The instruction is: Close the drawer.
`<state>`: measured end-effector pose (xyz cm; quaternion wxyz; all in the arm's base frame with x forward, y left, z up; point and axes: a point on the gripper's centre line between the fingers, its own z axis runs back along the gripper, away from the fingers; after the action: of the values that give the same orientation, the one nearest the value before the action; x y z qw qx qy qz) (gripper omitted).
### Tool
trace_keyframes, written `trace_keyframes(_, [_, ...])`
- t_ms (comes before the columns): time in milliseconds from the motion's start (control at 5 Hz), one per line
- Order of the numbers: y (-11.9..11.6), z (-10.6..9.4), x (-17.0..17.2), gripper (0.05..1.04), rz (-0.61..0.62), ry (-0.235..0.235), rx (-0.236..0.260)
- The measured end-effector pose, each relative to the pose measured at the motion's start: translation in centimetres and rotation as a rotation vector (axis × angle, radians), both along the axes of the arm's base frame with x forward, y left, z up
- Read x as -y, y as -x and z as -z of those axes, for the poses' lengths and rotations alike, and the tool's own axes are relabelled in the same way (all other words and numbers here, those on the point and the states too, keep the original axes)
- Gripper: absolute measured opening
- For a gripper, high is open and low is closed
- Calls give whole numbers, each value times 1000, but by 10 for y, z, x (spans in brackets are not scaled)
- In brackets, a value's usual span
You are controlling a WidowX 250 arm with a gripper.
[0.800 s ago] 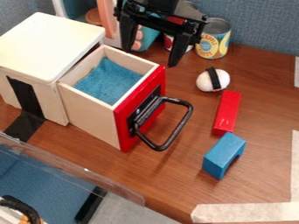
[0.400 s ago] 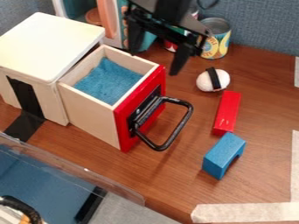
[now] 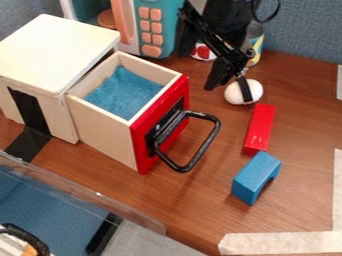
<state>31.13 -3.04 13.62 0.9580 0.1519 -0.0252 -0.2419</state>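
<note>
The gripper point(image 3: 198, 71) hangs above the table at the upper middle, behind and to the right of the drawer, its two fingers spread with nothing between them. The drawer point(image 3: 101, 131) stands pulled out from the white-topped cabinet point(image 3: 55, 52) on the left. It has pale wooden walls, a blue lining inside and a red front point(image 3: 144, 145). A black loop handle point(image 3: 204, 149) sticks out from that front toward the right. Gripper and drawer are apart.
Right of the drawer lie a white egg-shaped thing with a black band point(image 3: 234, 94), a red block point(image 3: 259, 129) and a blue arch block point(image 3: 252, 176). A teal toy microwave point(image 3: 165, 21) and partly hidden cans stand behind. A clear panel edge point(image 3: 100, 196) runs along the lower left.
The gripper has shifted right and slightly down in the view, and turned somewhat, uncovering the microwave's buttons and covering more of the cans. The drawer has not moved.
</note>
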Motion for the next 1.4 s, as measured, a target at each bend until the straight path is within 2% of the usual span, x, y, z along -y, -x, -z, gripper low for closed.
trace_keyframes(200, [-4, 2, 12, 1001, 199, 22, -17])
trace_keyframes(600, [6, 20, 42, 1001, 547, 41, -77])
trace_keyframes(800, [18, 31, 46, 1001, 663, 69, -86])
trace_keyframes(1000, [30, 42, 50, 1001, 786, 129, -80])
trace_keyframes(1200, [35, 55, 45, 1001, 824, 181, -74])
trace_keyframes(1400, [38, 61, 44, 1001, 849, 196, -66])
